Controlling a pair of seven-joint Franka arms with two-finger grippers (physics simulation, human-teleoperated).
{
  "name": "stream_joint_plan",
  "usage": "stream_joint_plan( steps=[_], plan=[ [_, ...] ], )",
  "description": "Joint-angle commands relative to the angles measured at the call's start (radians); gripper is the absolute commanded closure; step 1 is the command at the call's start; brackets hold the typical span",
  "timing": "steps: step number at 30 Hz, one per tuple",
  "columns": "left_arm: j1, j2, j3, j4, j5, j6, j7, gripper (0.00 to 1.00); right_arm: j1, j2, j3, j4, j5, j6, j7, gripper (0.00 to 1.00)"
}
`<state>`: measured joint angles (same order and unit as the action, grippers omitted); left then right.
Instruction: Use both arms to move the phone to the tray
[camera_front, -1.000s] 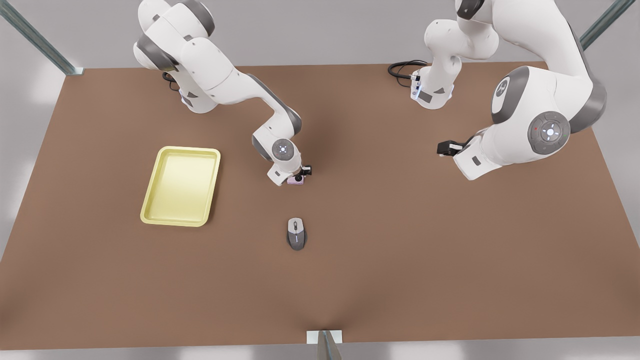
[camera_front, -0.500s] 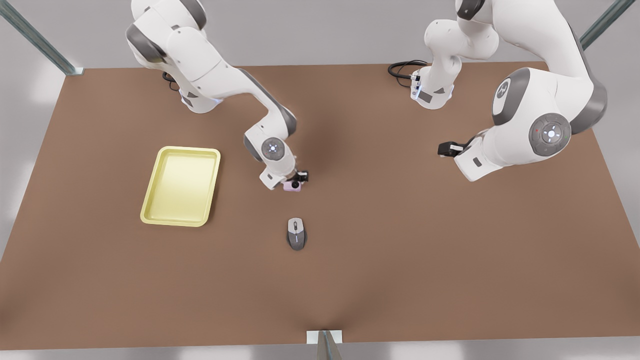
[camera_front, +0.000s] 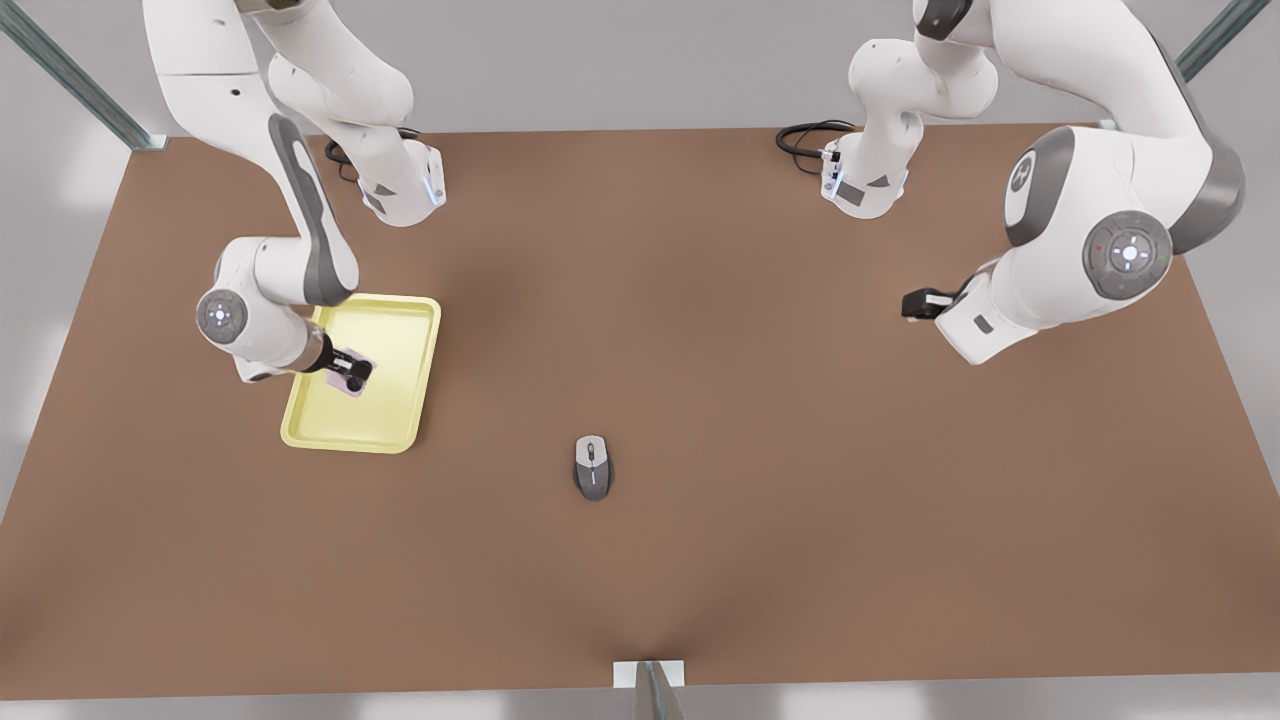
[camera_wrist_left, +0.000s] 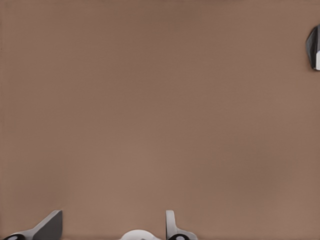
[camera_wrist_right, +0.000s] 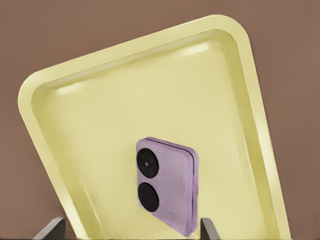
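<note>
I see the right gripper (camera_front: 352, 378) over the tray (camera_front: 300, 438) with its fingers spread wide. The phone (camera_wrist_right: 167, 190) lies between them above the tray floor, near 1 finger and clear of the other, so I judge it released. The risk is that this near finger catches the phone's edge on retreat and drags it toward the rim. The mouse (camera_front: 592, 467) sits at 4 o'clock from the tray, well apart, blocking nothing. The left gripper (camera_front: 912, 304) waits, unclenched and empty, far at 3 o'clock.
</note>
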<state>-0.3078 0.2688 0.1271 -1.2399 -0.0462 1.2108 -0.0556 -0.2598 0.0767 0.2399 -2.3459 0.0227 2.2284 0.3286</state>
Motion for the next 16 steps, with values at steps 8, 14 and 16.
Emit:
stream_joint_plan(
  steps=[8,14,16],
  plan=[
    [-0.001,0.003,0.002,0.000,0.009,0.012,-0.001,0.00,0.065,0.015,-0.063,0.688,-0.078,-0.645,-0.437,0.00],
    [-0.001,0.006,0.000,0.013,0.009,0.009,-0.004,0.00,0.237,0.149,-0.192,0.907,-0.072,-0.800,-0.365,0.00],
    [0.001,0.006,0.000,0.013,0.011,0.007,-0.004,0.00,0.241,0.149,-0.194,0.907,-0.072,-0.797,-0.365,0.00]
  ],
)
